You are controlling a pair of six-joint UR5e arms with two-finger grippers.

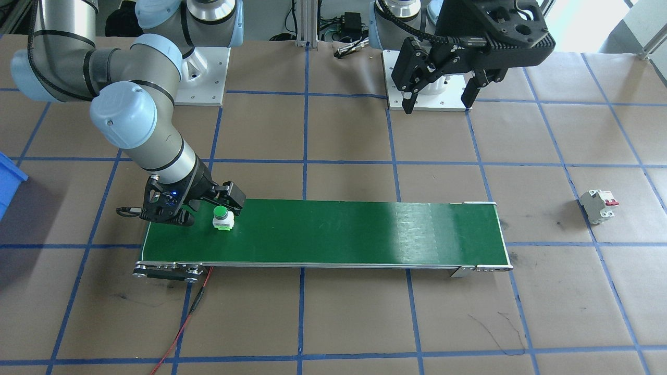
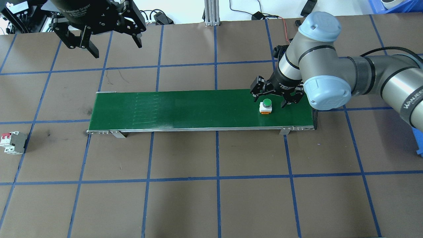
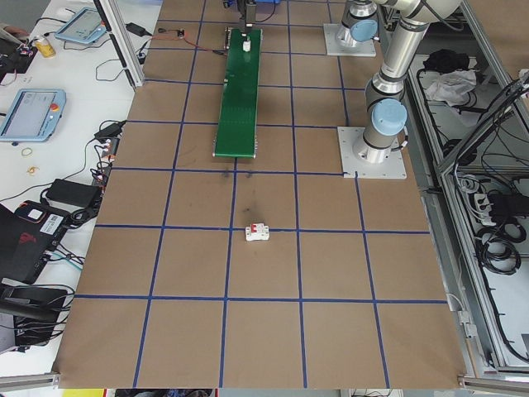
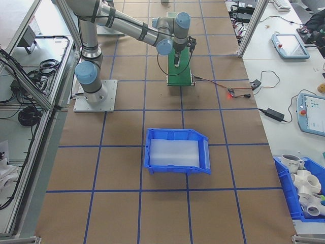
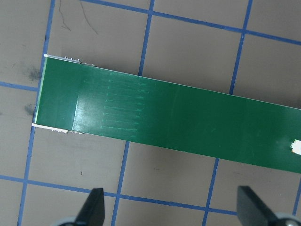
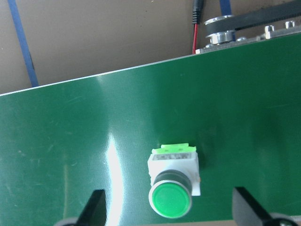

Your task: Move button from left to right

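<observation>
Brown paper marked into squares by blue tape covered the table (image 2: 211, 198), and a long, smooth green conveyor belt (image 2: 198, 109) with metal end rollers lay across its middle. On the belt's end at the robot's right stood the button (image 2: 266, 106): a round glossy green cap on a blocky white body with a light-green base. The right gripper (image 2: 276, 101) reached steeply down from its bent grey-and-blue arm, its black fingers spread wide on either side of the button, not touching it. The left gripper (image 2: 114, 46) hung high above the table's far left, fingers apart and holding nothing. A white circuit breaker (image 2: 13, 142) with red toggles sat well apart on the paper.
</observation>
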